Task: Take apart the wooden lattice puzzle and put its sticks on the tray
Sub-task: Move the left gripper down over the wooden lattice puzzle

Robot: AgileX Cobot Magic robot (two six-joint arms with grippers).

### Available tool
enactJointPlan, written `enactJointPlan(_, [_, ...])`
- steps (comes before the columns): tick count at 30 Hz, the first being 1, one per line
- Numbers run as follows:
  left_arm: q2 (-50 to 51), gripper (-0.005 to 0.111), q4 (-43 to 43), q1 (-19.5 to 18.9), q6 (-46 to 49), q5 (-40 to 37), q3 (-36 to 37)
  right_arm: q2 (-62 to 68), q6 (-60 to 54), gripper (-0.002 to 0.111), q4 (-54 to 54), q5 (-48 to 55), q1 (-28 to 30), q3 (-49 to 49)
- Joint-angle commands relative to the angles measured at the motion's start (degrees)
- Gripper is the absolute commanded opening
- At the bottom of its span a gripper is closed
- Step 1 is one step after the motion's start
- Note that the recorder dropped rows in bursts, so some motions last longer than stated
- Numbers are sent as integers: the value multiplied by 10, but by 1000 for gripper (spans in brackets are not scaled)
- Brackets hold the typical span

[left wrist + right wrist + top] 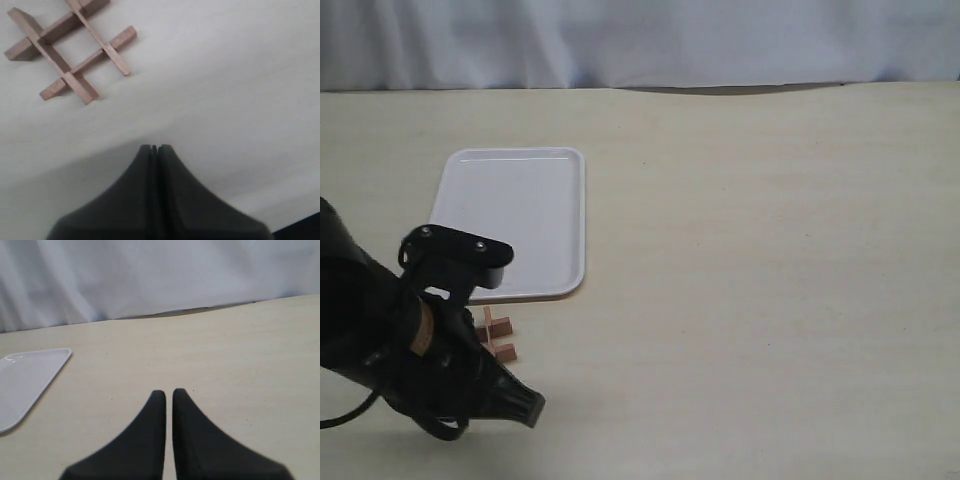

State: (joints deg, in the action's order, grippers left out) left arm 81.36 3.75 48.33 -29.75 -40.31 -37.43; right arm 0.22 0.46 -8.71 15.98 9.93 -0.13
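The wooden lattice puzzle (496,335) lies whole on the table just in front of the tray's near edge. In the left wrist view its four crossed reddish-brown sticks (70,50) are still interlocked. My left gripper (528,405) (155,148) hangs beside it, a short way off, shut with nothing in it. The white tray (582,220) (30,372) holds nothing. My right gripper (169,391) is over bare table, its fingers nearly together with only a thin slit and nothing between them. It is outside the exterior view.
The light wooden table runs wide to the right of the tray. A white cloth backdrop (640,40) hangs behind the table's far edge. The black left arm (380,340) covers the near left corner.
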Motion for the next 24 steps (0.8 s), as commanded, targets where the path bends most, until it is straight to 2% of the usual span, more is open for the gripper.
enactJointPlan(1, [40,0,4,5,-8,20,1,-2,1,4,2,3,-1,1])
enactJointPlan(6, [41,3,16,-19,-23,-1,0,-2,1,4,2,3,-1,1])
enactJointPlan(8, [41,11,16,-30,-36,0,0,-2,1,4,2,3,-1,1])
enactJointPlan(13, [41,45,16,-51,-53,13,0,-2,1,4,2,3,-1,1])
enactJointPlan(15, [43,52,16,-51,-61,15,0,-2,1,4,2,3,-1,1])
enactJointPlan(24, [80,47,16,-51,-95,42,0,-2,1,4,2,3,-1,1])
